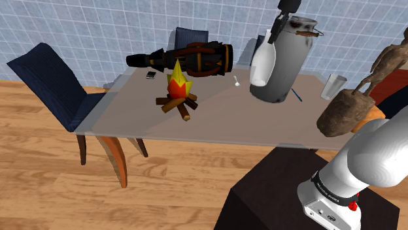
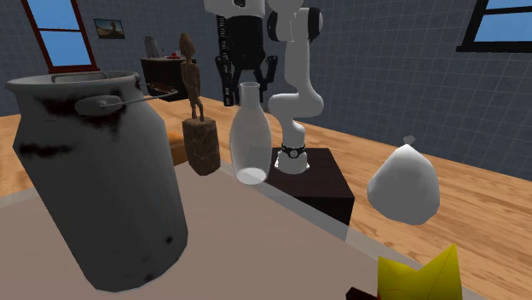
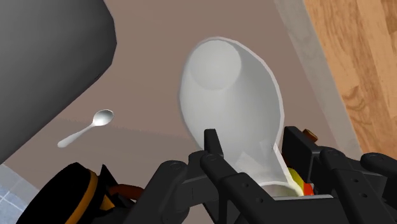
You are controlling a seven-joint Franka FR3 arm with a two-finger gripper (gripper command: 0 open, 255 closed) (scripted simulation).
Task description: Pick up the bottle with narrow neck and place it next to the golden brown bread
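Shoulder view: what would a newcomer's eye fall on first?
The white bottle, clasped at its neck by the black jaws, hangs in front of a big grey milk can. Further toward the shoulder view's left, a toy campfire stands on the table before a dark barrel.

A pale grey-brown table (image 1: 229,124) carried the items. A large grey milk can (image 1: 294,65) stood upright on it. In the shoulder view, a small spoon (image 1: 237,81) lay just left of the can. Farther left of the can sat a toy campfire (image 1: 178,95) and a dark barrel (image 1: 196,60) lying on its side. A tumbler (image 1: 333,86) stood to the can's right.
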